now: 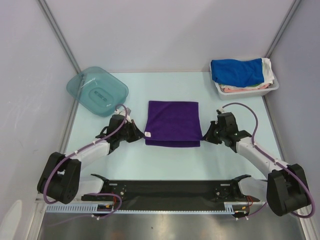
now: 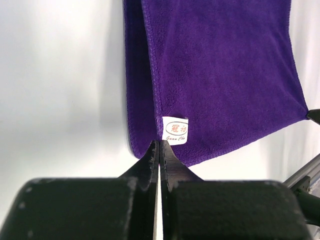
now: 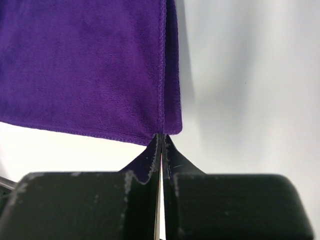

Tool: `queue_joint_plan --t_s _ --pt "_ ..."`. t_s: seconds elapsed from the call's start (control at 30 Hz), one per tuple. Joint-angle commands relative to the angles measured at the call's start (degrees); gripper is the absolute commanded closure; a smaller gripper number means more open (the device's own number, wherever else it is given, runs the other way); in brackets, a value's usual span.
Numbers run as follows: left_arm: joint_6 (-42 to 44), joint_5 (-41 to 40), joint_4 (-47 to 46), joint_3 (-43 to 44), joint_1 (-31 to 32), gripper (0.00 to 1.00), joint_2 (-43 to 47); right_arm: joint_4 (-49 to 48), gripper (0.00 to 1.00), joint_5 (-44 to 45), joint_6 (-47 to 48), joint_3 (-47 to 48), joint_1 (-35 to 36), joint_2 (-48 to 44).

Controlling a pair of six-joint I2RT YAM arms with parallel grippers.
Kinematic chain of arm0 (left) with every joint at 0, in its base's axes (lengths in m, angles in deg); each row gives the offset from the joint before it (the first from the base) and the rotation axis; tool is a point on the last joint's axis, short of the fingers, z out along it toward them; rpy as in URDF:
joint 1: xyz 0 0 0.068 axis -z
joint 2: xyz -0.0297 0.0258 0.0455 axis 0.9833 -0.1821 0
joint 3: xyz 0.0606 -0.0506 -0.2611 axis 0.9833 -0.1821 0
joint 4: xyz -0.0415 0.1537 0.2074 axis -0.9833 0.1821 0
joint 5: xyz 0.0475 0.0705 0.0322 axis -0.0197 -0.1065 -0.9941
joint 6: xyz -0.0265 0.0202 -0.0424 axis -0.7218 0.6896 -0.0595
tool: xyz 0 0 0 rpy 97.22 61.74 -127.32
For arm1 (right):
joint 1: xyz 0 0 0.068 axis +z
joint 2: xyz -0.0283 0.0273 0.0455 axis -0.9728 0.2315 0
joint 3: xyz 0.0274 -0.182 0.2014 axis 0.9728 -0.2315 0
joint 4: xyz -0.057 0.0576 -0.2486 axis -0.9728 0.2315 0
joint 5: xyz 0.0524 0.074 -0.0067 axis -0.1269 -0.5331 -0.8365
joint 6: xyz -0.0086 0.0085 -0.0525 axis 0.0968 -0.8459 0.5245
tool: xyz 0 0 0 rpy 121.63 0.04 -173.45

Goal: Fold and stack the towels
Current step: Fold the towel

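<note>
Purple towel (image 1: 172, 123) lies flat mid-table (image 1: 125, 160), w/ left gripper (image 1: 140, 134) & right gripper (image 1: 205, 136) each pinched tight on a near corner. Blue towel (image 1: 237, 71) sits in white bin (image 1: 250, 92), far right. To fold well: lift both corners evenly, lay down on near edge, keep hems aligned

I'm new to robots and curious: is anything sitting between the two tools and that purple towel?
Nothing visible does. The left tool and the right tool are each shut right on a near corner of the purple towel, so there is no gap left for anything to block.
</note>
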Motion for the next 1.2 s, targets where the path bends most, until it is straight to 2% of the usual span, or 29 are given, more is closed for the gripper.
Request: queue_joint_plan --t_s 0.0,0.27,0.47,0.57,0.6,0.7,0.83,0.93,0.97,1.1,1.17 --pt "1.22 -1.16 0.02 -1.48 0.34 1.0 1.63 0.5 1.0 1.02 -0.63 -1.64 0.35 -1.37" --pt "1.31 0.06 -3.67 -3.76 0.43 1.0 -2.93 -2.66 1.0 1.02 -1.34 -5.51 0.53 -0.15" --pt "1.13 0.77 -7.1 -4.65 1.04 0.82 -5.67 -5.48 0.99 0.23 -1.42 -6.48 0.61 3.37" --pt "1.57 0.51 -6.23 -4.21 1.13 0.76 -4.44 -5.39 0.84 -0.03 -1.16 -6.04 0.61 3.64" --pt "1.66 -0.19 -5.7 -3.95 1.13 0.73 -3.74 -5.13 0.74 0.05 -1.07 -5.78 0.61 3.03" --pt "1.66 -1.77 -2.63 -1.93 1.13 0.67 0.03 -2.94 0.58 1.02 -0.37 -3.24 0.27 1.71" --pt "2.8 -6.08 0.01 7.0 0.96 0.6 0.14 -2.57 0.52 1.38 0.68 3.43 -2.89 3.88" --pt "4.82 -9.06 0.02 15.79 0.87 0.59 -6.7 -4.16 0.51 4.62 2.88 12.21 -4.13 10.46" --pt "5.35 -10.2 0.01 18.01 0.52 0.59 -8.72 -4.42 0.52 4.89 4.36 14.67 -4.39 15.45" --pt "8.25 -10.13 2.03 30.05 -1.06 0.6 -23.9 -8.46 0.53 6.99 6.13 23.56 -5.97 26.82" --pt "8.6 -8.9 3.17 36.38 -1.85 0.6 -28.5 -8.47 0.54 6.3 6.39 29.71 -7.2 31.82"
